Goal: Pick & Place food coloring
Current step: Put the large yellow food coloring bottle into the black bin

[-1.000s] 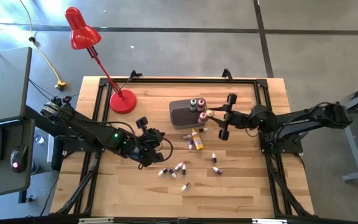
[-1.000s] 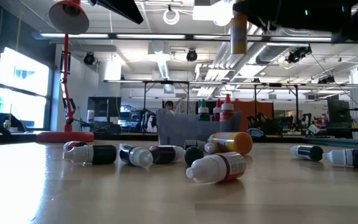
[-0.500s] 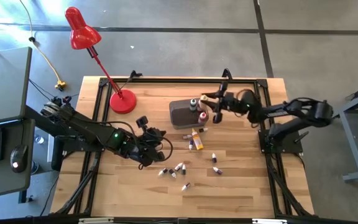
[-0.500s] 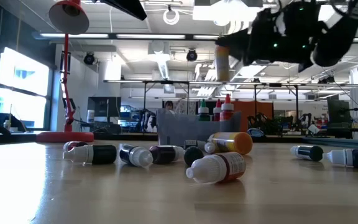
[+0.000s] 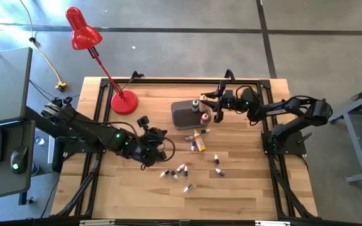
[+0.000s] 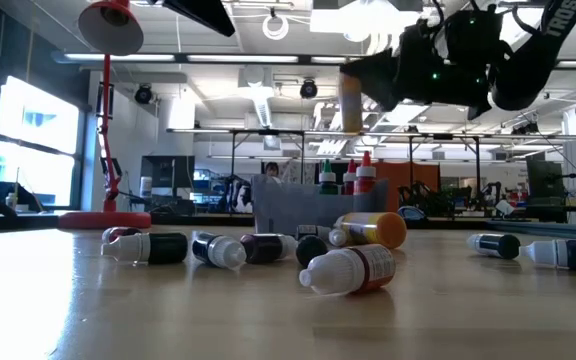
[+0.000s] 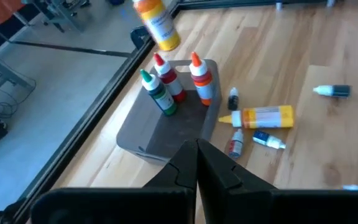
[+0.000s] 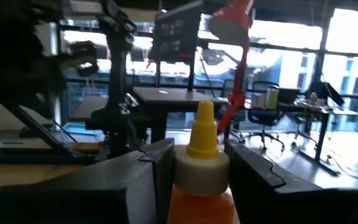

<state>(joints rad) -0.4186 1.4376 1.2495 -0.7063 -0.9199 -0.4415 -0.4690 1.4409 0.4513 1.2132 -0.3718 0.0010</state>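
Wooden table, workspace fenced by a black frame; red desk lamp at the far left corner.

Right arm is the one working. Right gripper hangs over the right end of the dark grey tub, jaws pinching an orange bottle with a yellow cap. The right wrist view shows a finger on each side of the white shoulder of the bottle, cap pointing up. In the low view the bottle hangs upright, long axis vertical, clear above the tub rim and the bottles already standing there.

Key relation: the held bottle sits above the tub, beside three standing bottles (green, red, orange-red). My read: the move left is straight down, then release. Risk is clipping those caps.

Left gripper waits high above the left-centre of the table, fingers pressed together, holding nothing, well apart from the tub.

Remaining food coloring lies loose on the table: a larger yellow bottle on its side just in front of the tub, small dark white-capped ones scattered nearer the front, closer to the left arm.

Labels: printing on the yellow bottle and the near white-capped bottle, not readable.
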